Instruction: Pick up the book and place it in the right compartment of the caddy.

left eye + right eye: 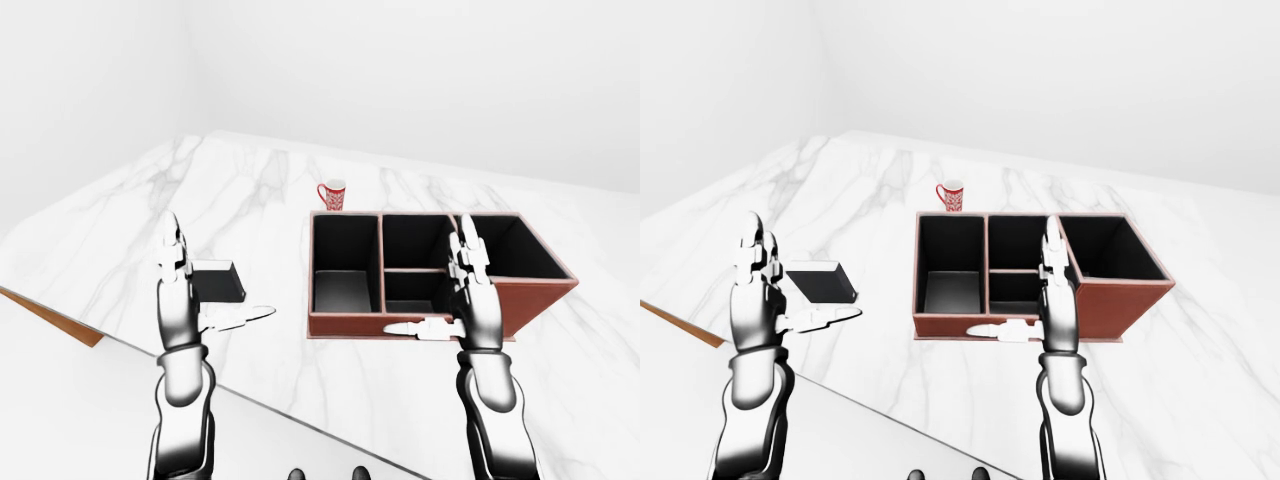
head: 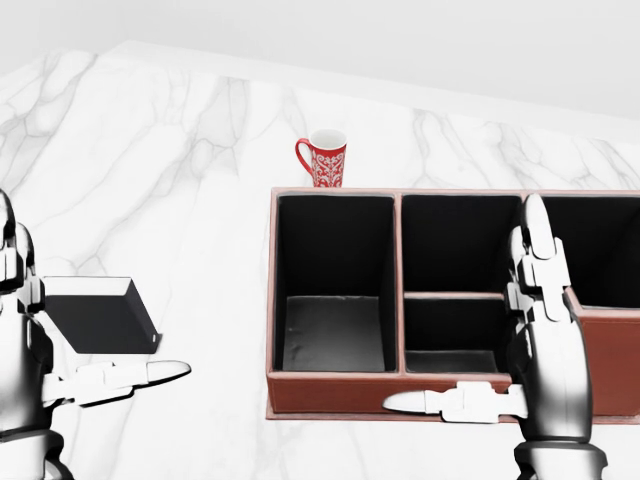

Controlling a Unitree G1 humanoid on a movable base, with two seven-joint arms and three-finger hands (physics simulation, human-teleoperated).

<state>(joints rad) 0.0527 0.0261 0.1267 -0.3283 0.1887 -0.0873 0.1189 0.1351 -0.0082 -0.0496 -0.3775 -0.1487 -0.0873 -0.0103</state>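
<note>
A dark book stands upright on the marble table at the left of the head view. My left hand stands open just left of and below it, fingers upright, thumb pointing right, not touching it. The brown caddy has a left compartment, two small middle ones and a larger right compartment. My right hand is open over the caddy's near wall, between the middle and right compartments, holding nothing.
A red patterned mug stands just above the caddy's upper left corner. The table's near edge runs diagonally across the bottom left of the eye views. White walls stand beyond the table.
</note>
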